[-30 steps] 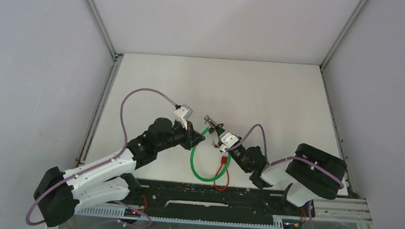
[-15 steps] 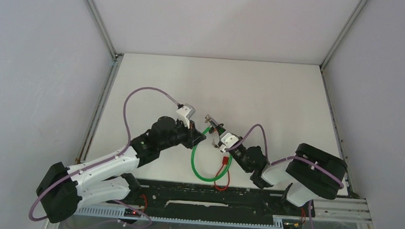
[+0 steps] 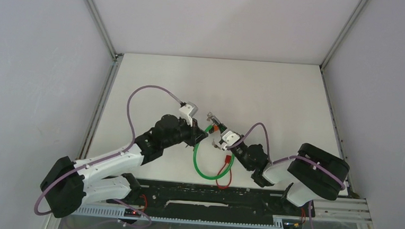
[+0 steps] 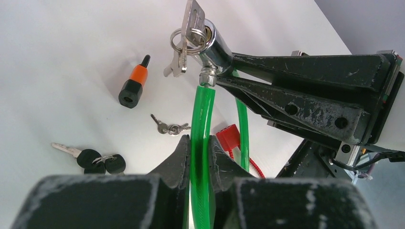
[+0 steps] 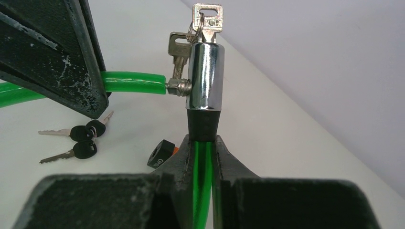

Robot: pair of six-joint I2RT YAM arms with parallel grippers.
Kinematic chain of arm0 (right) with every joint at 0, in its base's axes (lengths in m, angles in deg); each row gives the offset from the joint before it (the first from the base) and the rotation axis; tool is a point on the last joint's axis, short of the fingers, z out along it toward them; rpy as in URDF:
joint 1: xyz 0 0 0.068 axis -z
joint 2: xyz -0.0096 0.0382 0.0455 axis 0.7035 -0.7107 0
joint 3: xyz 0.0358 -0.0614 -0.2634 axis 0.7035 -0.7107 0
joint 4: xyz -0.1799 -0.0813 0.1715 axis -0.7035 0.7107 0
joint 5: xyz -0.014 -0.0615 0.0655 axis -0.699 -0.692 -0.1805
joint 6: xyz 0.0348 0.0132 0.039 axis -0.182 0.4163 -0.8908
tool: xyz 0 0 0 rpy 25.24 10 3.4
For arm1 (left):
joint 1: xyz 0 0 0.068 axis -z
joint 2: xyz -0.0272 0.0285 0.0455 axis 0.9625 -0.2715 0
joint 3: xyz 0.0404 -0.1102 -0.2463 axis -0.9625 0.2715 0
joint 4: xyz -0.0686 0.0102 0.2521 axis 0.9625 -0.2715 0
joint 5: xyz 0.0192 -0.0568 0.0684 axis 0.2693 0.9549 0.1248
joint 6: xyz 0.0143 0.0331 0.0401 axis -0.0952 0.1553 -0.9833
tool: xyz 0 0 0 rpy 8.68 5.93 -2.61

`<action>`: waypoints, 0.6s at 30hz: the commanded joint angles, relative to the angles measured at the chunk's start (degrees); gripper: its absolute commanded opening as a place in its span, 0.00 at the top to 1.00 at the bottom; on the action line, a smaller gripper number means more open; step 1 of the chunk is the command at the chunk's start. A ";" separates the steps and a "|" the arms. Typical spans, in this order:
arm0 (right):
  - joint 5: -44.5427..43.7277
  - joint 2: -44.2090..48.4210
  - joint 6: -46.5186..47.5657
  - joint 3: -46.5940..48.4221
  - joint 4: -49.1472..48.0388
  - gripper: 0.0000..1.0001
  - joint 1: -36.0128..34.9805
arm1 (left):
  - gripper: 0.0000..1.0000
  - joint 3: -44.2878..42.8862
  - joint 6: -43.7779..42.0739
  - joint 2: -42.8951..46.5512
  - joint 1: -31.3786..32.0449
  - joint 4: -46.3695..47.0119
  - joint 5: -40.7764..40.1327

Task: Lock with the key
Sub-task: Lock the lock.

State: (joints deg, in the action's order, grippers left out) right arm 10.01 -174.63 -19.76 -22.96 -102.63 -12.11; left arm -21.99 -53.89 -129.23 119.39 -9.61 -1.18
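Above the white table [image 3: 218, 83], the left arm [image 3: 134, 155] has advanced slightly toward centre since a second ago. The left gripper [image 4: 199, 143] and right gripper [image 5: 202, 140] each stay clamped narrowly on the green cable [image 4: 203, 109]. The chrome lock [image 5: 205, 78] stands raised between them, the key [image 5: 208, 16] seated in its end.

left hand [image 4: 200, 145], right hand [image 5: 203, 145] clamped (apparently)

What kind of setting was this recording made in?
Most likely a lab test cell: a white table boxed in by plain grey panels on metal framing, the left arm and right arm bolted at its near edge, with a green cable lock, spare keys, a red cabled item and an orange-and-black item as props.
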 commanded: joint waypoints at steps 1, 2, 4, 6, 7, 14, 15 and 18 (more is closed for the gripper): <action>18.99 2.55 -1.87 0.64 -2.47 1.00 -2.61 | 1.00 -6.36 -1.06 -2.37 -1.10 13.18 -4.03; 19.86 2.63 -2.13 0.64 -2.13 1.00 -2.36 | 1.00 -6.71 -1.31 -2.79 -1.29 13.29 -3.92; 21.75 2.85 -2.73 0.64 -1.45 1.00 -1.93 | 1.00 -7.24 -1.94 -3.35 -1.69 13.76 -3.89; 23.72 3.04 -3.04 0.72 -0.89 1.00 -1.47 | 1.00 -7.54 -2.03 -3.68 -2.34 14.96 -3.57; 24.71 3.09 -3.26 0.79 -0.59 1.00 -1.23 | 1.00 -7.60 -1.95 -3.89 -2.66 15.71 -3.29; 29.36 2.97 -5.39 1.07 -0.33 1.00 -0.18 | 1.00 -10.14 -2.99 -7.27 -3.21 17.08 -0.30; 29.50 2.88 -5.80 1.08 -0.55 1.00 -0.08 | 1.00 -10.43 -3.17 -7.66 -3.26 16.92 -0.20; 26.97 2.79 -7.46 0.86 -1.81 1.00 0.54 | 1.00 -10.24 -3.32 -8.09 -3.56 16.26 0.47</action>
State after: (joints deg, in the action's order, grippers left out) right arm 15.41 -173.32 -22.43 -22.99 -99.77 -7.39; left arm -25.58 -56.03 -136.42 116.84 -7.69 1.72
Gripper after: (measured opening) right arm 0.120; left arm 0.143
